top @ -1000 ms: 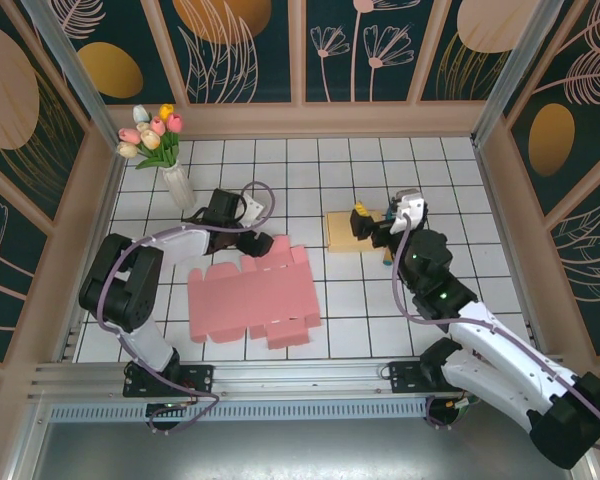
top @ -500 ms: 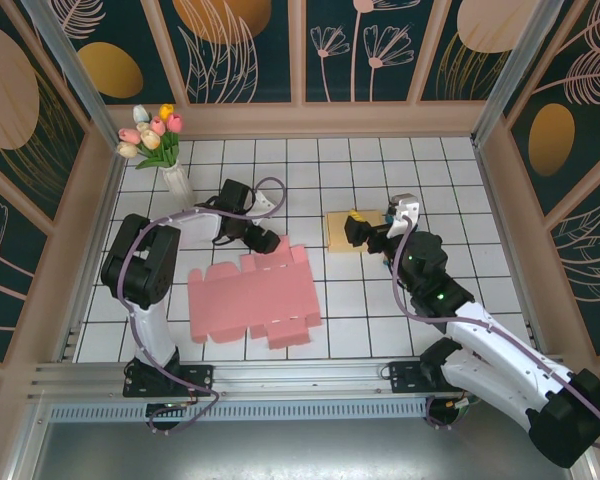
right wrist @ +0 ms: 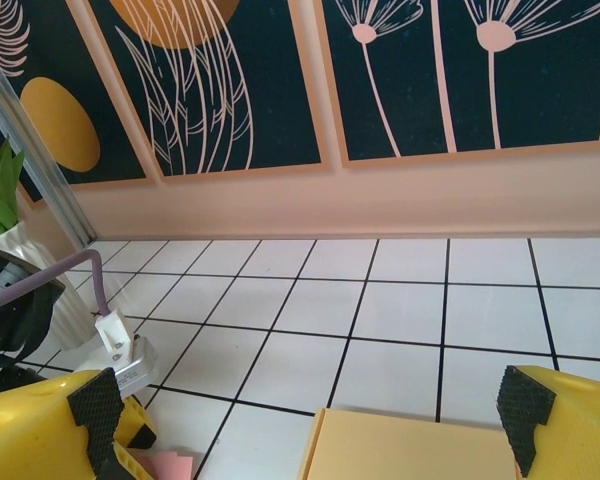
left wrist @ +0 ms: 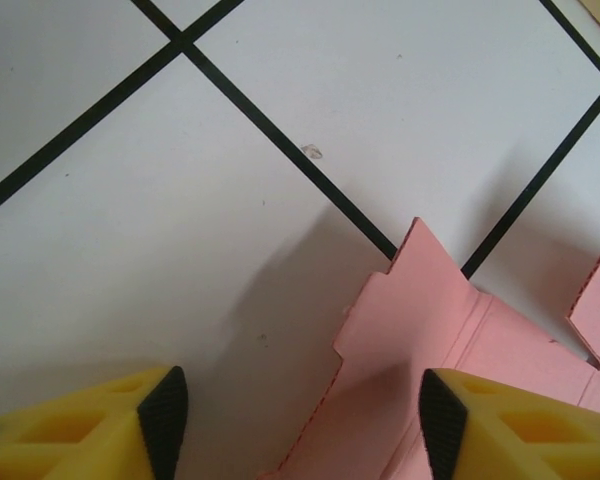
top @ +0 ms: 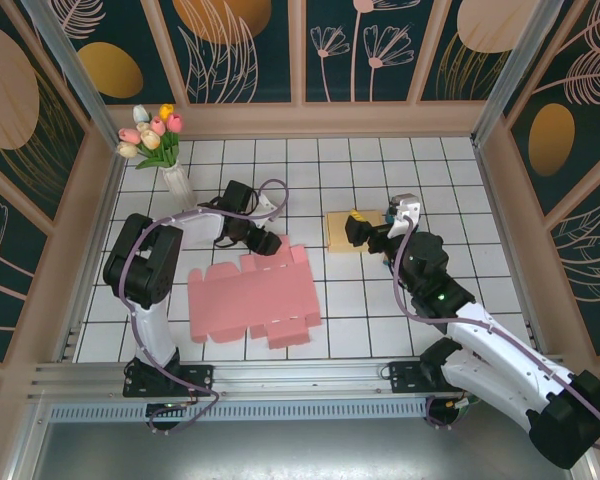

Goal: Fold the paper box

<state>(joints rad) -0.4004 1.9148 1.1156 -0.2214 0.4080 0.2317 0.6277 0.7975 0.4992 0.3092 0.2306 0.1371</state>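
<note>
Over on the white tiled table (top: 310, 165), the pink paper box (top: 250, 295) lies unfolded and flat, near the front and left of centre, with its tabs fanned out along the far edge. The left gripper (top: 263, 243) is down at that far edge, right at the upper corner. From the left wrist, its yellow fingers (left wrist: 100, 425) stand apart with a pointed pink flap (left wrist: 410, 300) poking up between them. The jaws are released, with nothing pinched: bare tile shows beside the left pad, and the flap sits closer to the right one. Whether that pad touches the cardboard, I cannot tell. Across the table, the right gripper (top: 365, 232) hovers over a tan board (top: 338, 235) lying just right of the box. Its jaws are spread wide and hold nothing. The right wrist camera looks past the board's far edge toward the patterned back wall (right wrist: 380, 80). A white vase of tulips (top: 178, 185) stands in the far left corner, well apart from the box.
</note>
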